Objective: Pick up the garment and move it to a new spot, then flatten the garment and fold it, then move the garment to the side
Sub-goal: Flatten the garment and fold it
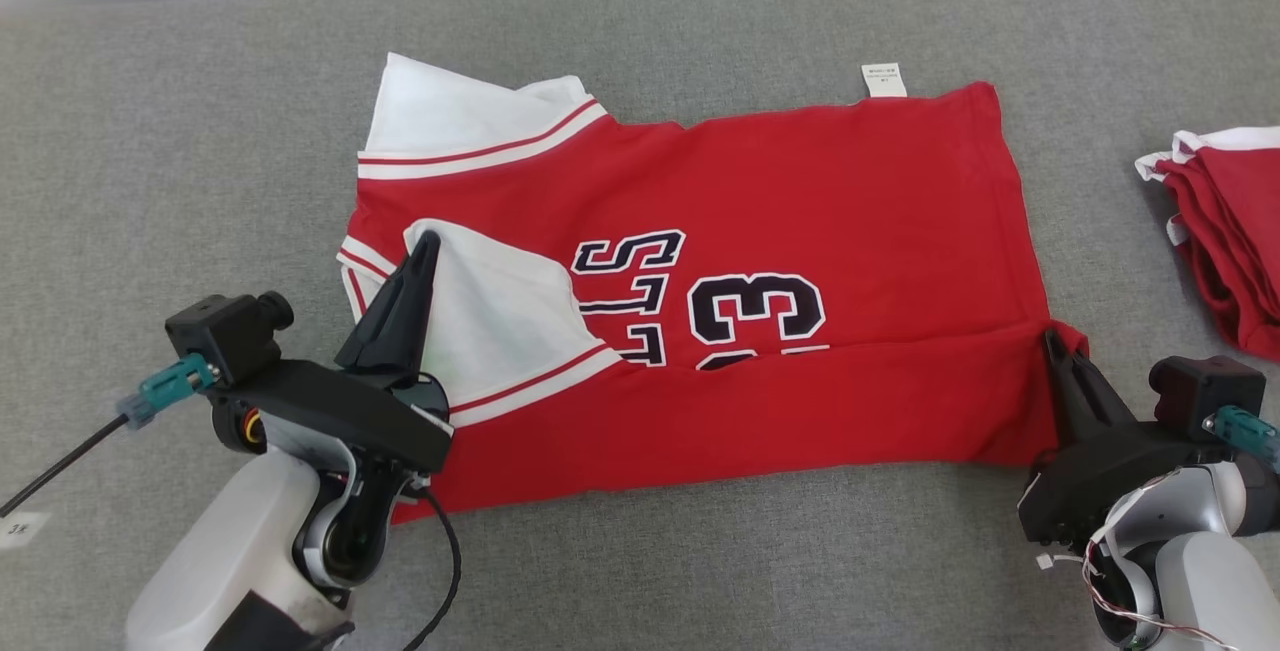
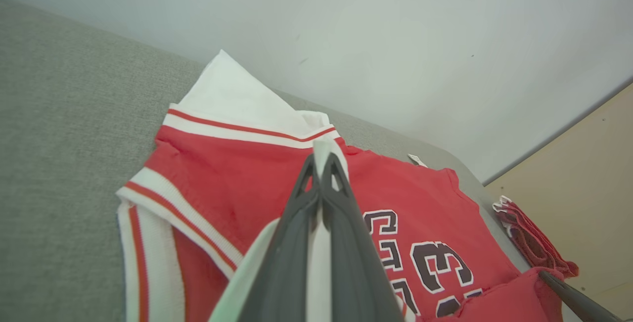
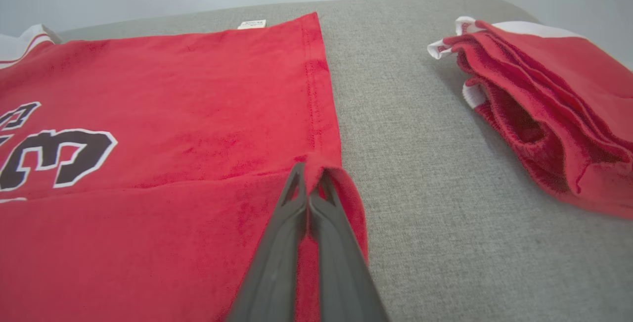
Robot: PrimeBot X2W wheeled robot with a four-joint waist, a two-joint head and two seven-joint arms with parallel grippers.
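The garment [image 1: 780, 181] is a red jersey with white trim and dark numbers, lying sideways on the grey surface with its near edge folded over the number. My left gripper [image 1: 428, 243] is shut on the white sleeve at the collar end, and the left wrist view shows white cloth pinched between the fingers of that gripper [image 2: 320, 161]. My right gripper [image 1: 1052, 339] is shut on the red hem corner [image 3: 316, 168] at the right end, as the right wrist view shows at the gripper's tips [image 3: 310, 171]. The garment [image 2: 247, 178] and its hem [image 3: 316, 89] lie flat beyond both grippers.
A second folded red and white garment [image 1: 1225, 221] lies at the right edge of the surface, also seen in the right wrist view [image 3: 544, 104]. A white label [image 1: 884, 79] sticks out at the jersey's far edge. The grey padded surface [image 1: 200, 131] ends at a pale wall behind.
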